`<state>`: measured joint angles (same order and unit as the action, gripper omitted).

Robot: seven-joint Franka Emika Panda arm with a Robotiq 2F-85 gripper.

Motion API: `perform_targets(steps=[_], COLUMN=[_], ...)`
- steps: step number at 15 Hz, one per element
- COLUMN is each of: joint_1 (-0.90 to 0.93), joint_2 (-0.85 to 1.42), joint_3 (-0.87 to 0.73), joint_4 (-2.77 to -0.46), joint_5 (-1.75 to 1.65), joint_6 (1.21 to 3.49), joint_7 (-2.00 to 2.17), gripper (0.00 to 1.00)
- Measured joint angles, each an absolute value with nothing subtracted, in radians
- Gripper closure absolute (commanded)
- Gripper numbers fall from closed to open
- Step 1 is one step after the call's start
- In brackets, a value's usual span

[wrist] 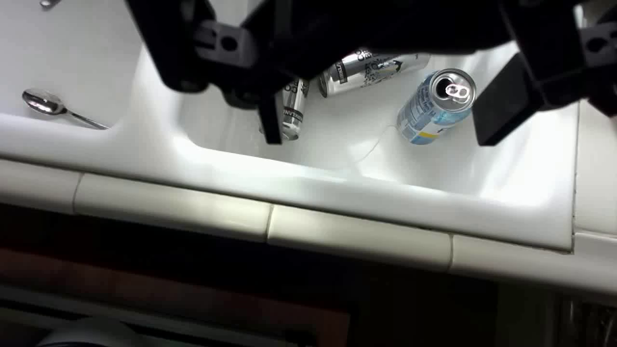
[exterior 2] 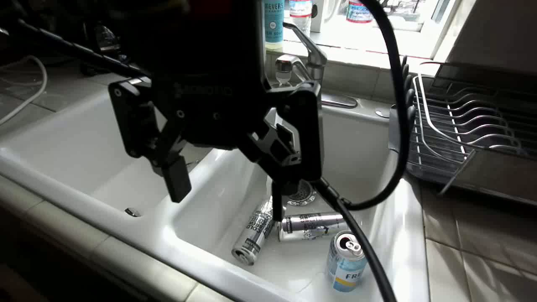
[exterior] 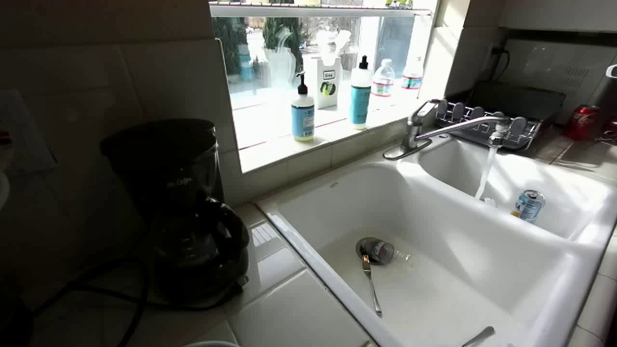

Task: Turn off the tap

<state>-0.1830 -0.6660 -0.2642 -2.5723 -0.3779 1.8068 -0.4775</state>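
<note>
Gleaming, the chrome tap (exterior: 414,134) pours water (exterior: 487,168) from its long spout (exterior: 455,126).

We've got daylight blasting through the window (exterior: 255,91), blown out white, while the coffee maker (exterior: 181,202) drowns in murk. In an exterior view the pincer (exterior 2: 228,199) is basically a black silhouette, and our wrist view has glare on the sink (wrist: 535,188) above near-black shadow.

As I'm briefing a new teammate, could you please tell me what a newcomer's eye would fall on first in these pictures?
Probably the big black gripper, hanging open above the white double sink in an exterior view. Next, likely the chrome tap by the bright window, its water running into the basin that holds a light-blue can.
</note>
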Motion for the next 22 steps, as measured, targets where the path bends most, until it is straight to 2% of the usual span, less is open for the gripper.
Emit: perform_targets(steps=[10,17,22], joint_1=[-0.108,-0.076,-0.082], joint_2=[-0.608,-0.373,-0.243], joint_3=[-0.246,-0.200,-0.190], joint_4=[-2.475,-2.225,-2.072], joint_5=[-0.225,-0.114,-0.111], joint_6=[1.842,1.973,1.987], joint_7=[-0.397,-0.219,-0.163], gripper=[0.00,0.00,0.00])
